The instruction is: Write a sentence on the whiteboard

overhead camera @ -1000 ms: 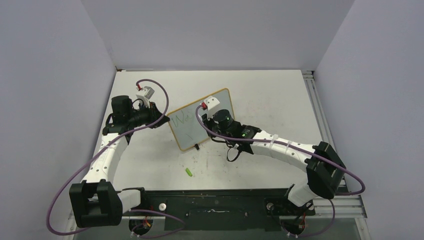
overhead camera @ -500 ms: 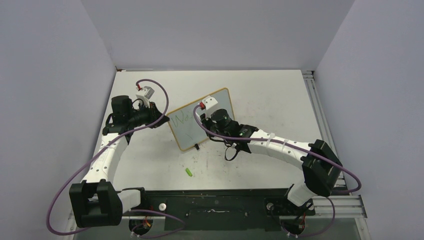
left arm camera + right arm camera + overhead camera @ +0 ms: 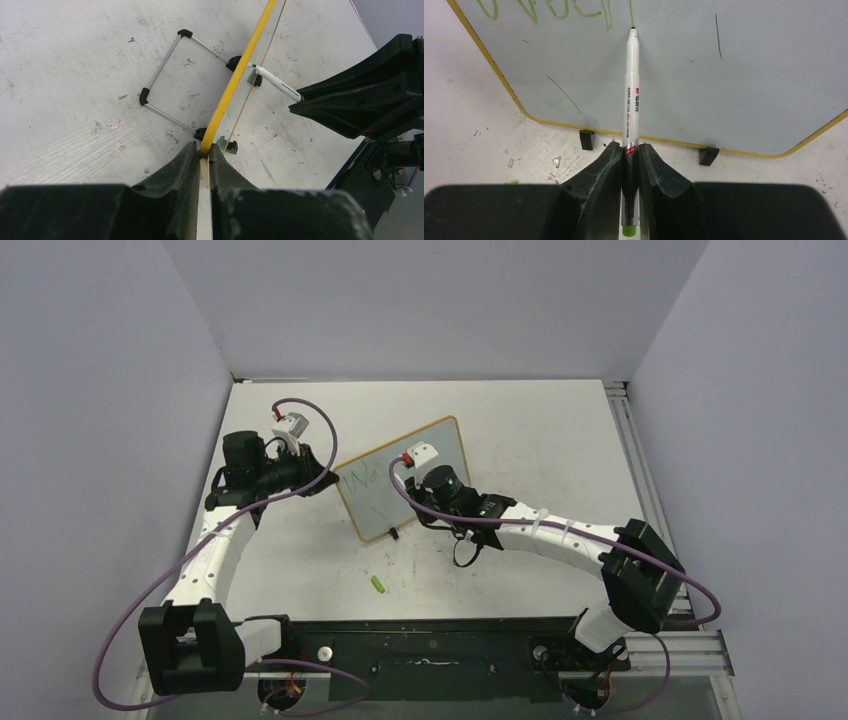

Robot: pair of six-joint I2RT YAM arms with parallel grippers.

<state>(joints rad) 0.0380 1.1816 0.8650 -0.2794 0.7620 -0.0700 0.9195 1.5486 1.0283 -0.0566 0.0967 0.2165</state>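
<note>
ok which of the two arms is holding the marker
The right one. The right fingers are shut on the white marker, its tip at the whiteboard; the left fingers only clamp the board's yellow frame.

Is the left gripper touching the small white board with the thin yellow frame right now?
Touching. In the left wrist view the left gripper is shut on the yellow-framed whiteboard, its edge pinched between both black fingers with no gap.

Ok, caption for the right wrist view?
Right end effector holds a white marker, tip on the whiteboard just below green writing.
</note>
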